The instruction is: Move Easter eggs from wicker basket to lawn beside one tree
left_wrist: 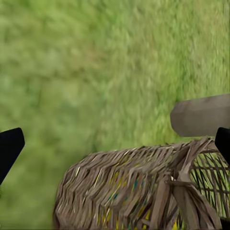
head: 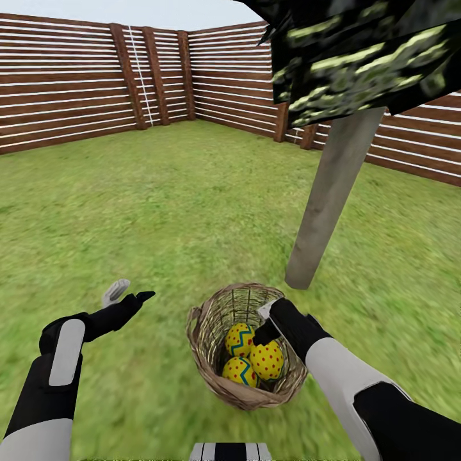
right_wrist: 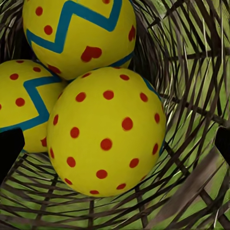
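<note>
The lawn (head: 160, 211) is a wide green ground, closed at the far side by a brown fence (head: 70, 83) of horizontal slats. The tree (head: 330, 192) stands beyond the right pincer (head: 266, 323), with a leaning grey trunk and dark foliage with pale green spots above it.

The wicker basket (head: 211, 349) stands on the grass just before the foot of the tree, and the right pincer reaches down inside its rim. The three Easter eggs (head: 266, 360) lie together at the bottom of the basket, touching each other, directly under this pincer. In the right wrist view the nearest egg (right_wrist: 106, 132) sits between the two dark fingertips, which stay wide apart at both sides and do not touch it.

The left pincer (head: 128, 293) hovers over the grass, well apart from the basket on its other side. Its fingers (left_wrist: 9, 146) are spread apart and hold nothing; the left wrist view looks past them at the basket's woven side (left_wrist: 139, 187).
</note>
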